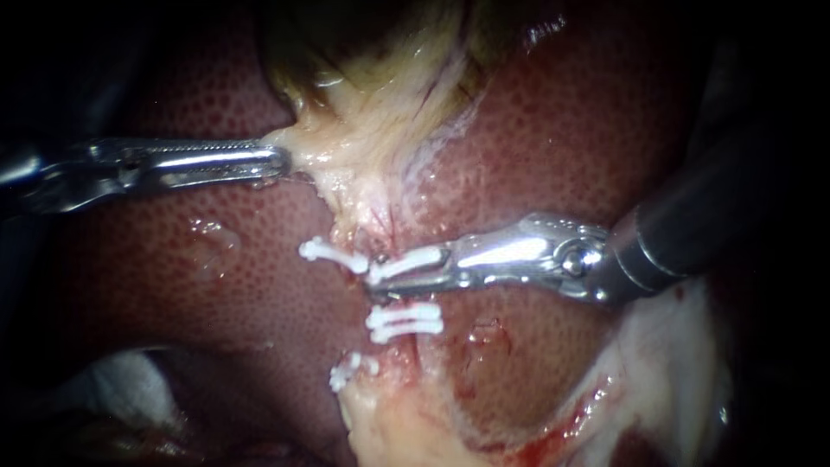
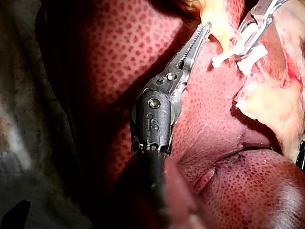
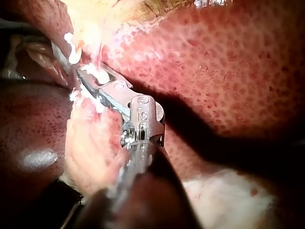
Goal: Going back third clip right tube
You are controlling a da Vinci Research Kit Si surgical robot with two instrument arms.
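Liver [image 1: 216,285] lying behind as mottled red ground. Nearest, lone clip [image 1: 348,370], then paired clips [image 1: 405,320]. Right instrument [image 1: 406,275] claw standing parted, white clip [image 1: 406,261] lying inside it. Farther, left instrument [image 1: 275,161] claw clamping pale tissue [image 1: 363,147].

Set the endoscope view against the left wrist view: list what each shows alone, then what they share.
Endoscope only: the right instrument's shiny wrist joint, where its tool meets the shaft. Left wrist only: the left instrument's own wrist joint and dark shaft, seen from behind. Both: the left tool, shut on pale tissue; the right tool among the white clips; and the mottled red liver.
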